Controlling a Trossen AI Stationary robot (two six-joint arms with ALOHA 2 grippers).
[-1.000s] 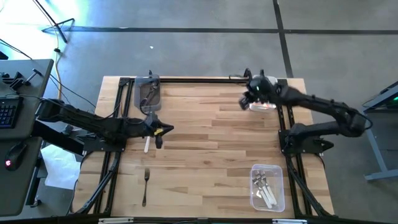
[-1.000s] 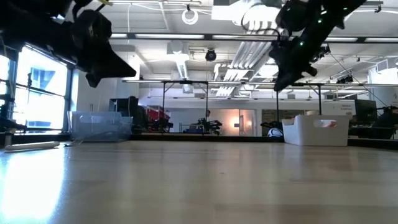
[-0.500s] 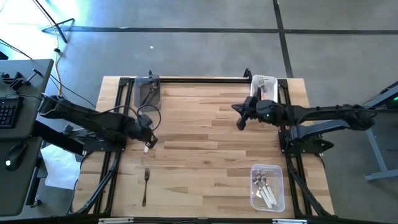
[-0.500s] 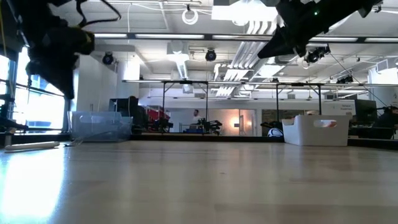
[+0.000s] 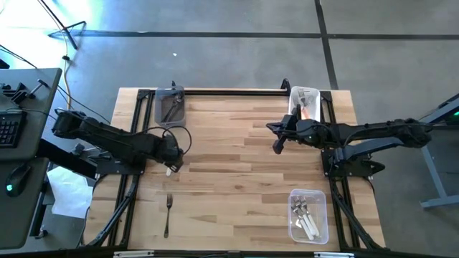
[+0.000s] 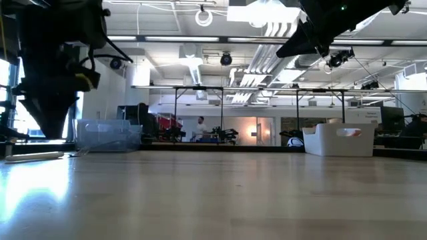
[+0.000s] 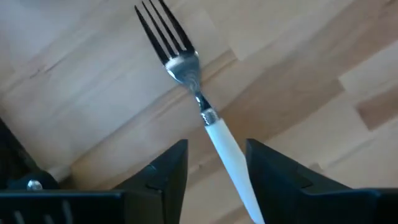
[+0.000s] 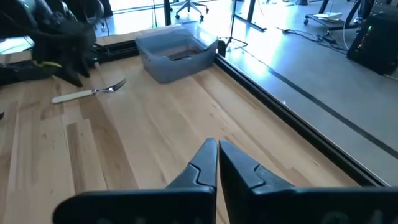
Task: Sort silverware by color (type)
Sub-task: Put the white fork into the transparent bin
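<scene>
1. From overhead, the left gripper [image 5: 171, 152] sits at the left-centre of the table [image 5: 237, 179] and covers most of the white-handled fork [image 7: 198, 109] beneath it; only a pale stub shows at its lower edge.
2. The left wrist view shows that fork lying flat on the wood, handle running down between the two spread fingers [image 7: 168, 171], with a gap only on the left side. The handle's end is cut off at the bottom of the frame.
3. The right gripper [image 5: 276, 143] hangs right of centre, above the boards; in its own wrist view the fingertips [image 8: 208, 155] are pressed together with nothing between them.
4. A dark-handled fork [image 5: 168, 213] lies alone at the lower left of the overhead frame, near the table's left rail.
5. The grey bin [image 5: 171, 106] at the upper left holds dark pieces I cannot count. The bin [image 5: 302, 102] at the upper right shows a fork and something orange, partly behind the right arm. The clear bin [image 5: 309, 215] at the lower right holds several white-handled forks, overlapping.
6. The middle of the table, between the arms, is bare wood.
7. In the low view both arms are dark silhouettes at the top corners, and their jaws cannot be made out there.
8. I can read no writing anywhere.
</scene>
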